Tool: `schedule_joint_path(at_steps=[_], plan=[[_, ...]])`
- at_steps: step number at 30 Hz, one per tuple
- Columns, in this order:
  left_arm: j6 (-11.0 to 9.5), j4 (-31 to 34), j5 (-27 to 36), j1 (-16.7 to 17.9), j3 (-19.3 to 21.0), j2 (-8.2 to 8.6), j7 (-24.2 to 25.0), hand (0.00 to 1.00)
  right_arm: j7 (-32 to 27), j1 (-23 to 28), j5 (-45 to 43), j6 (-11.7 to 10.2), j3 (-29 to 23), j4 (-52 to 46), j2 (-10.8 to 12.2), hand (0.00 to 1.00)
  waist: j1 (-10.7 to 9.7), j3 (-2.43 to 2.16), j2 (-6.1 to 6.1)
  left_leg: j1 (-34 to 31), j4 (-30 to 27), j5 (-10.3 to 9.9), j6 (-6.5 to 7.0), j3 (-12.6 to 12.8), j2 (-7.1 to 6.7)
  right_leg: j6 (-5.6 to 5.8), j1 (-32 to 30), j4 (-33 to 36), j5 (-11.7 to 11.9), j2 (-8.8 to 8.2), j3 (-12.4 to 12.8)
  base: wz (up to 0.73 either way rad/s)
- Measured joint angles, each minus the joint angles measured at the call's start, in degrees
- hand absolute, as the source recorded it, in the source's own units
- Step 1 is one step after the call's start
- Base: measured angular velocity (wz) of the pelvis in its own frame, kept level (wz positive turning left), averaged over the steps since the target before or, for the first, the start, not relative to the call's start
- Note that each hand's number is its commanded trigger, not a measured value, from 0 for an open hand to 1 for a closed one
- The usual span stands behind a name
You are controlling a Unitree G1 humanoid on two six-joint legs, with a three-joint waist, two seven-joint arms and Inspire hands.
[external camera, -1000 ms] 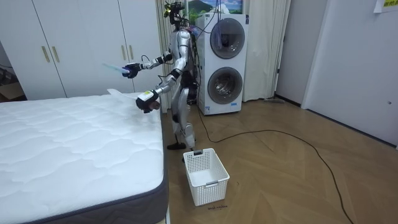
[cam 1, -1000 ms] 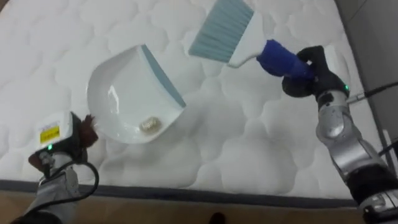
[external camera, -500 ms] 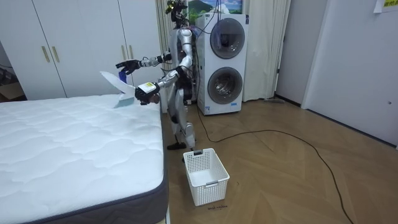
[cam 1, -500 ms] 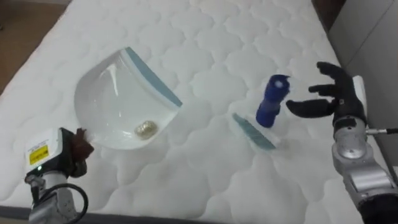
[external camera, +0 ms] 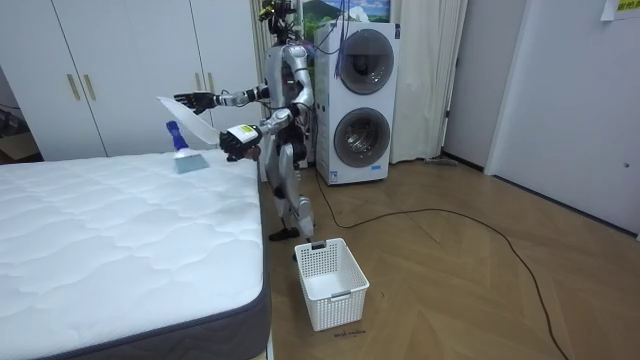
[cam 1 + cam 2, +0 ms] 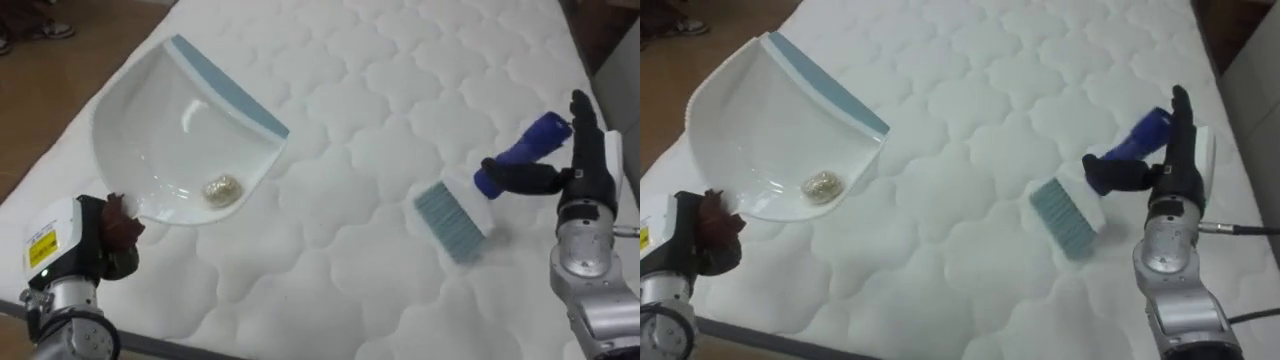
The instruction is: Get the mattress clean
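The brush [image 6: 457, 222] lay on the bed [image 6: 350, 100], blue handle pointing far-right toward my right robot hand [image 6: 584, 170], spread just beside it; my left robot hand [image 6: 108, 236] clutched the dustpan [image 6: 165, 140], near left.

I can read no text here; the print on the yellow label [image 6: 42, 248] beside my left hand [image 6: 112, 238] is too small.

The plastic dustpan [image 6: 160, 120] looks glossy and smooth, the quilted cloth mattress [image 6: 340, 130] matt.
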State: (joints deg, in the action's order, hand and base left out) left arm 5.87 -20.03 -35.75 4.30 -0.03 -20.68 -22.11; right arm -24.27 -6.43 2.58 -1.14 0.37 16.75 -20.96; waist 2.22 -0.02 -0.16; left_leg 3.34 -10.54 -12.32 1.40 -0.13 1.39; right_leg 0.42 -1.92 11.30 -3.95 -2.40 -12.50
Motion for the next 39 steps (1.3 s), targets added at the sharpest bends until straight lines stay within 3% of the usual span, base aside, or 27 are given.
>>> schedule_joint_path(at_steps=[4, 7, 9, 12, 15, 17, 18, 19, 20, 21, 22, 23, 24, 25, 26, 27, 28, 30, 32, 34, 36, 39], plan=[[0.3, 3.2, -0.1, 3.3, 0.6, 0.35, 0.3, 1.0, -0.1, 0.0, 0.5, 0.0, 0.0, -0.2, 0.0, 0.0, 0.8, -0.02, -0.03, 0.1, -0.4, 0.0, -0.06, -0.5, 0.01, -0.03, 0.6, -0.7, -0.1, 0.26, -0.4, 0.08], [0.3, 3.1, -0.4, 3.4, 1.1, 2.23, 0.3, 1.0, -0.4, -0.1, 0.5, 0.1, 0.3, -0.2, 0.0, 0.0, 2.7, -0.06, -0.11, -0.1, -0.8, 0.0, -0.18, -1.2, -0.02, -0.23, 0.8, -0.5, -0.6, 0.3, -0.4, 0.11], [0.0, 3.1, -0.4, 4.2, 1.6, 2.63, 0.3, 1.0, -0.5, -0.1, 0.4, 0.1, 0.5, -0.6, 0.0, 0.0, 3.4, -0.16, -0.31, -0.6, -1.1, 0.1, -0.4, -1.8, -0.04, -0.37, 0.8, -0.5, -1.1, 0.28, -0.5, 0.26], [0.1, 3.1, -1.3, 4.7, 2.8, 3.96, 0.3, 1.0, -1.4, -0.1, -0.7, 0.1, 0.5, -1.5, 0.0, 0.0, 3.7, -0.17, -0.5, -2.7, -3.2, 0.0, -0.83, -3.9, -0.17, -0.69, 0.9, 0.7, -2.2, -0.26, -3.6, 0.57], [-0.4, 3.0, -1.1, 4.7, 3.2, 4.35, 0.3, 1.0, -1.5, -0.1, -0.7, -0.1, 0.3, -1.7, 0.0, 0.0, 4.0, -0.06, -0.84, -4.3, -5.1, 0.3, -1.32, -2.9, -0.09, -1.01, 1.7, 2.3, -4.2, -1.15, -6.8, 0.89], [-1.1, 3.0, -1.0, 4.7, 3.8, 4.33, 0.3, 1.0, -2.1, -0.2, -0.6, -0.1, 0.1, -1.7, 0.0, 0.0, 3.9, -0.04, -1.39, -5.6, -5.3, 1.0, -1.84, 1.6, 0.78, -1.31, 2.1, 3.4, -5.7, -1.76, -9.1, 1.11], [-1.3, 3.0, -1.0, 4.7, 4.2, 4.34, 0.3, 1.0, -2.6, -0.2, -0.7, -0.1, 0.0, -1.8, 0.0, 0.0, 3.8, -0.17, -1.97, -6.6, -5.6, 1.9, -2.07, 5.2, 1.6, -1.58, 2.4, 3.5, -6.5, -2.03, -10.3, 1.25], [-1.2, 3.0, -1.0, 4.6, 4.6, 4.34, 0.4, 1.0, -3.0, -0.3, -0.7, -0.2, -0.3, -2.1, 0.0, 0.0, 3.8, -0.1, -2.42, -7.6, -5.5, 3.2, -2.14, 9.1, 2.61, -1.8, 2.7, 3.1, -7.1, -2.77, -12.9, 1.52], [-1.2, 3.0, -1.0, 4.6, 4.8, 4.39, 0.4, 1.0, -3.2, -0.3, -0.8, -0.2, -1.0, -2.8, -0.1, 0.0, 3.7, -0.03, -2.58, -8.1, -5.7, 4.3, -2.03, 14.1, 4.2, -2.14, 3.2, 2.7, -7.5, -3.63, -17.4, 1.32], [-1.2, 3.0, -1.0, 4.5, 4.8, 4.43, 0.4, 1.0, -3.2, -0.4, -0.9, -0.2, -1.5, -3.3, -0.2, 0.0, 3.4, 0.06, -2.57, -8.7, -6.4, 4.5, -1.82, 16.8, 5.15, -2.18, 3.2, 2.4, -7.5, -3.85, -19.9, 1.39], [-1.2, 3.0, -1.0, 4.2, 4.8, 4.47, 0.4, 1.0, -3.2, -0.5, -1.1, -0.2, -2.3, -4.0, -0.7, 0.0, 2.5, 0.35, -2.25, -10.1, -10.2, 3.7, -0.96, 22.2, 7.23, -2.14, 3.8, 2.4, -7.7, -4.56, -25.6, 1.09], [-1.2, 3.0, -1.0, 4.2, 4.8, 4.48, 0.4, 1.0, -3.2, -0.5, -1.6, -0.2, -2.4, -4.0, -1.0, 0.0, 2.5, 0.4, -2.13, -10.2, -12.2, 2.7, -0.74, 24.6, 8.28, -2.02, 4.3, 2.3, -7.9, -4.82, -28.0, 1.25], [-1.0, 3.0, -1.0, 4.3, 4.9, 4.46, 0.5, 1.0, -3.2, -0.5, -2.6, -0.2, -2.4, -4.0, -1.5, 0.0, 2.2, 0.56, -1.75, -10.0, -15.5, 0.9, -0.93, 28.2, 10.29, -1.66, 5.5, 2.3, -8.1, -5.09, -32.5, 1.15], [-1.0, 3.0, -1.0, 3.9, 4.9, 4.5, 0.9, 1.0, -3.2, -0.6, -2.8, -0.2, -2.5, -4.0, -1.8, 0.0, 1.8, 0.89, -1.26, -10.2, -16.4, 0.2, -1.36, 29.9, 11.34, -1.21, 6.7, 2.7, -8.4, -5.2, -35.3, 1.15], [-0.9, 3.0, -1.0, 3.6, 4.9, 4.53, 1.2, 1.0, -3.2, -1.0, -2.8, -0.1, -2.6, -4.0, -1.9, 0.0, 1.6, 1.34, -1.0, -10.6, -15.2, 0.2, -1.35, 29.9, 10.99, -1.03, 6.9, 3.1, -8.4, -5.28, -36.2, 1.11], [-0.8, 2.6, -1.0, 2.9, 4.7, 4.54, 1.7, 1.0, -3.1, -1.2, -3.1, 0.0, -2.6, -3.9, -1.8, 0.0, 1.0, 1.47, -0.81, -11.0, -12.9, 0.3, -1.2, 29.0, 9.69, -0.55, 6.5, 3.9, -8.6, -5.41, -36.8, 1.08], [-0.6, 1.9, -0.9, 2.1, 4.3, 4.62, 1.8, 1.0, -2.9, -1.2, -3.4, 0.0, -2.5, -3.9, -1.7, 0.0, 0.6, 1.47, -1.12, -11.3, -10.7, 1.6, -0.49, 27.5, 7.88, -0.31, 6.1, 3.5, -8.5, -5.95, -36.4, 1.04], [-0.6, 1.9, -0.9, 2.2, 4.1, 5.09, 2.0, 1.0, -2.7, -1.2, -3.3, 0.0, -2.4, -4.0, -1.6, 0.0, 0.9, 1.34, -1.13, -11.2, -8.0, 3.1, 0.43, 26.1, 5.74, 0.25, 6.1, 3.4, -8.1, -6.86, -37.0, 0.74], [-0.7, 2.0, -1.2, 2.2, 4.4, 5.15, 2.3, 1.0, -2.7, -1.2, -3.3, 0.0, -2.2, -4.0, -1.4, 0.0, 1.6, 1.27, -1.01, -11.5, -7.6, 3.3, 0.69, 24.9, 4.92, 0.72, 6.5, 3.5, -7.8, -7.24, -38.2, 0.48], [-0.8, 1.9, -1.9, 2.3, 4.5, 5.07, 2.4, 1.0, -2.9, -0.7, -4.0, -0.1, -1.2, -4.0, -1.1, 0.0, 2.8, 0.77, -1.12, -11.3, -7.4, 3.3, 1.12, 23.3, 3.73, 1.26, 7.1, 4.3, -7.6, -7.65, -37.1, 0.47], [-0.8, 1.9, -2.0, 2.5, 4.4, 5.08, 2.5, 1.0, -3.1, -0.7, -5.4, -0.1, 0.3, -3.9, -1.0, 0.0, 3.3, 0.67, -0.96, -11.0, -7.3, 3.2, 1.67, 21.9, 2.76, 1.72, 7.1, 6.4, -7.8, -8.58, -35.7, 0.39], [-1.4, 1.9, -1.9, 2.4, 4.3, 5.27, 2.6, 1.0, -3.1, 0.3, -5.4, -0.1, 1.8, -3.8, -0.9, 0.0, 3.8, 0.4, -0.51, -10.6, -6.9, 3.2, 2.83, 18.3, 0.82, 1.85, 6.6, 10.3, -7.9, -10.08, -31.1, 0.55]])
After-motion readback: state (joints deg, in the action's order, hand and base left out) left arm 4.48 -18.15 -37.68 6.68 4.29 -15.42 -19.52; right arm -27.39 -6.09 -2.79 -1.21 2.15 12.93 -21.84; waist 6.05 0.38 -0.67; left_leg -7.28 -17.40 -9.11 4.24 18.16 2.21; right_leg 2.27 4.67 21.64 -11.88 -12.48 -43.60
